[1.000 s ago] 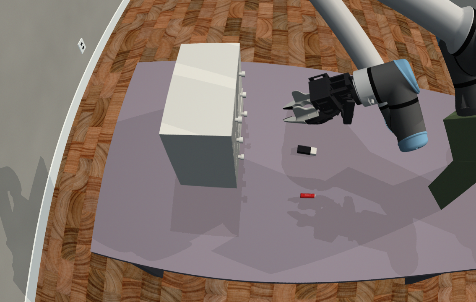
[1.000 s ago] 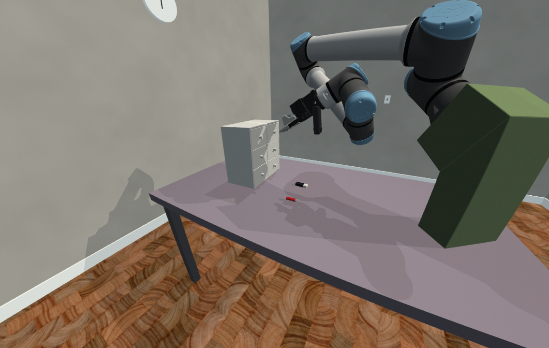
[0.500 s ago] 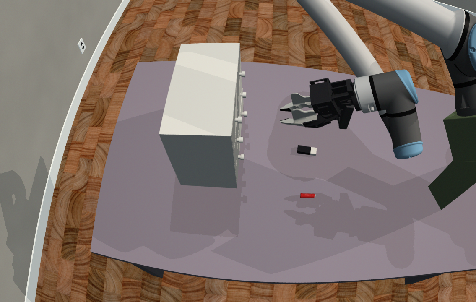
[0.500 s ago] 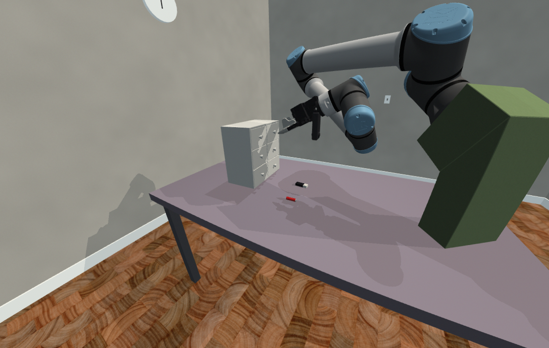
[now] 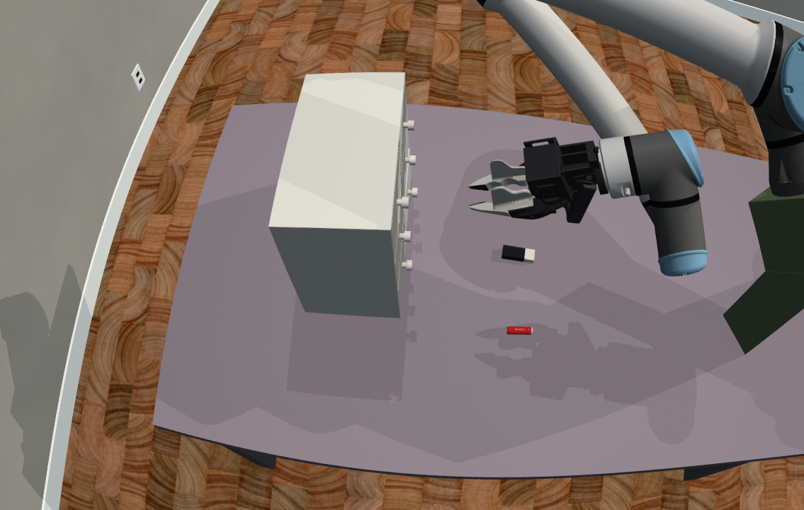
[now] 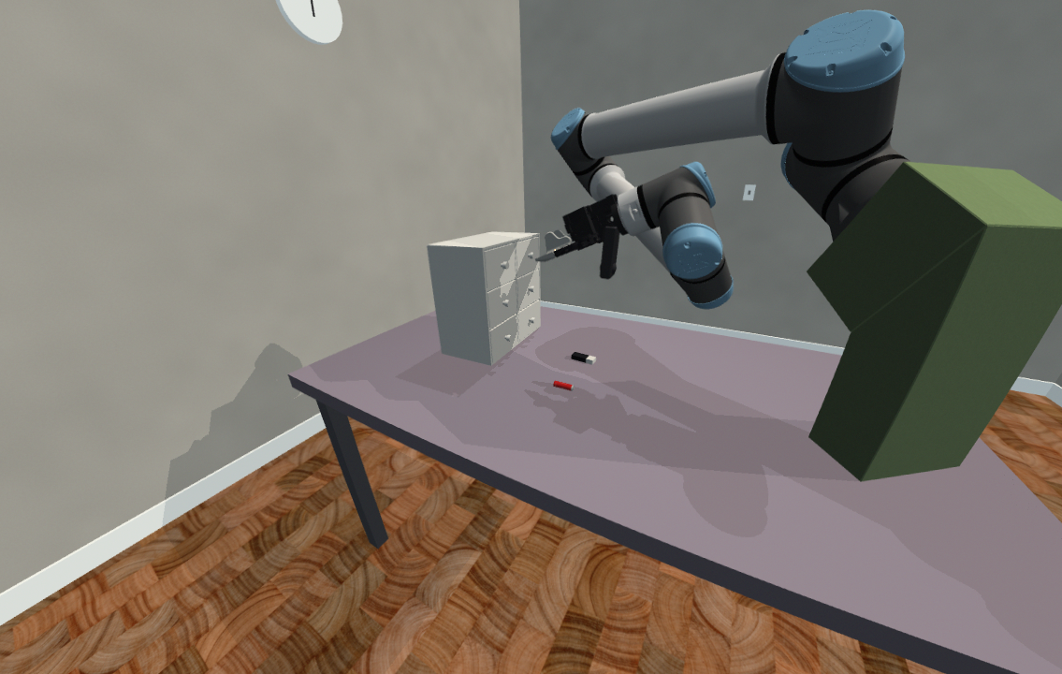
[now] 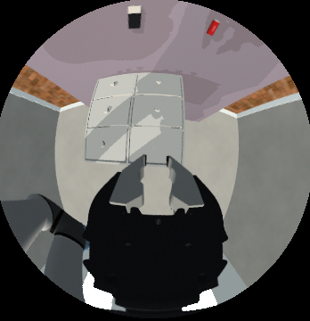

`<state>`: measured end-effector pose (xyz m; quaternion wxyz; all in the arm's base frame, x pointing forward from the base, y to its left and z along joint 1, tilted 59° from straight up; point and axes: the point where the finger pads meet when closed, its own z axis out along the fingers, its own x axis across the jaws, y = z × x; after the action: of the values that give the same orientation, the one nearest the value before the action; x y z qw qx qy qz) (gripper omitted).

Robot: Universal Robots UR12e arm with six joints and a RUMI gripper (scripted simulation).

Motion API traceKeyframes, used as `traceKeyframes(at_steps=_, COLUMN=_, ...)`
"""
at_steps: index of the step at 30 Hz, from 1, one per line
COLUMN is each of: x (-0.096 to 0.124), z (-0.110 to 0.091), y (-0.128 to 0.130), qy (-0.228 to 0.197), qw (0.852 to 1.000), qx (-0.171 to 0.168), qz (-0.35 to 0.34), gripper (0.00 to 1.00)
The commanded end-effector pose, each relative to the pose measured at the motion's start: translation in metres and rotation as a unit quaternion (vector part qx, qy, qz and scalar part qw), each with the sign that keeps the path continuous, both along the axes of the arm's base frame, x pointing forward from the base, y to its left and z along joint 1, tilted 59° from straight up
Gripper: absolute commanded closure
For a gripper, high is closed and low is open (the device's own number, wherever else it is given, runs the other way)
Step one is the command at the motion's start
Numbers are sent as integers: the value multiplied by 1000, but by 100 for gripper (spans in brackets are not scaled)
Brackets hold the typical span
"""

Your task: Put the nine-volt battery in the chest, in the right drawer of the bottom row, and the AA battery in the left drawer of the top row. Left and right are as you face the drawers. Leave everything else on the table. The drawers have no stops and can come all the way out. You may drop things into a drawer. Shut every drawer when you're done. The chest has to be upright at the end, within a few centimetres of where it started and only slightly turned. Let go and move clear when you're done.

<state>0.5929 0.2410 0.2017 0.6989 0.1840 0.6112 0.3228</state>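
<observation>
The white chest [image 5: 341,190] stands upright on the far left of the table, and all its drawers look shut. It also shows in the exterior view [image 6: 484,293] and the wrist view [image 7: 134,118]. My gripper [image 5: 471,195] hovers level with the chest's top row and points at the drawer fronts, a short way off. Its fingers stand a little apart with nothing between them [image 7: 156,160]. The black and white nine-volt battery [image 5: 517,253] lies on the table below the gripper. The red AA battery [image 5: 519,329] lies further toward the front edge.
The green block of the arm's base [image 5: 797,253] stands at the table's right side. The arm's elbow and forearm [image 5: 671,190] hang over the table behind the gripper. Small knobs [image 5: 406,201] stick out of the drawer fronts.
</observation>
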Motion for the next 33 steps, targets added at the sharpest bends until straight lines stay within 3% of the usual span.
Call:
traceKeyframes(at_steps=1, x=2, z=0, y=0, qy=-7, qw=1000, qx=0, qz=8, gripper=80)
traceKeyframes(at_steps=33, x=6, z=-1, y=-1, qy=-22, qw=999, qx=-1, qz=24, gripper=80)
